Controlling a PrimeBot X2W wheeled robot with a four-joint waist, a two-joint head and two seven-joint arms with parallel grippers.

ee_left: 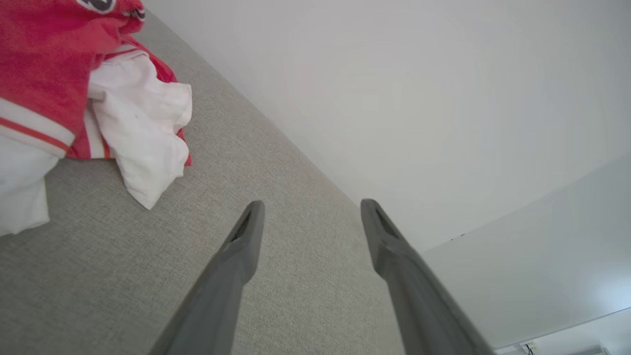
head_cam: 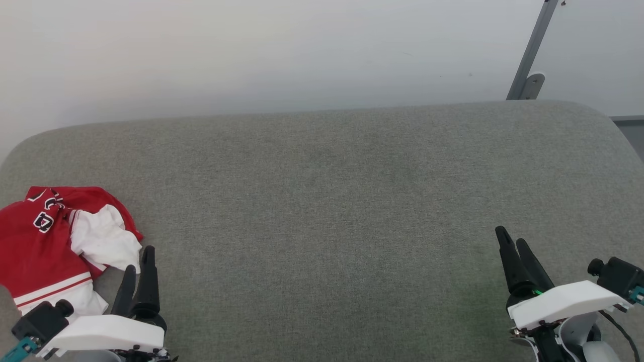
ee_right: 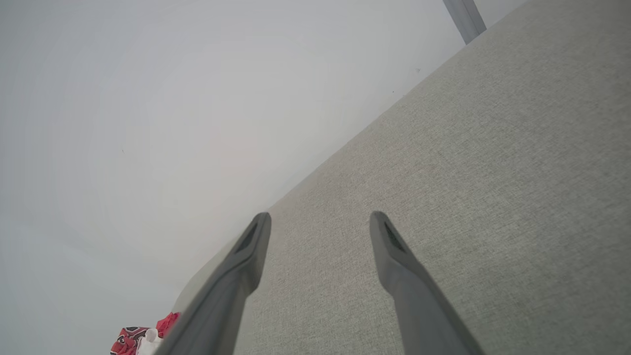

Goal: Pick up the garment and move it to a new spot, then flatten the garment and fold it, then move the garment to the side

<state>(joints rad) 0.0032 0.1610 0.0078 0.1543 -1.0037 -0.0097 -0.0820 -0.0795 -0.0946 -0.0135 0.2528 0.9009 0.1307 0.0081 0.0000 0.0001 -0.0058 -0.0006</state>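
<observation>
Lying bunched at the grey surface's [head_cam: 327, 201] far left, the garment [head_cam: 35, 241] sits just left of the left gripper [head_cam: 139, 259], fingers apart, empty; right gripper [head_cam: 510, 236], also spread, well away. Long axis probably front-to-back.

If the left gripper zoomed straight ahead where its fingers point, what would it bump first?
Likely not the shirt, which lies beside the left gripper. Ahead is bare grey cushion, then the white wall; how soon it touches is unclear.
</observation>
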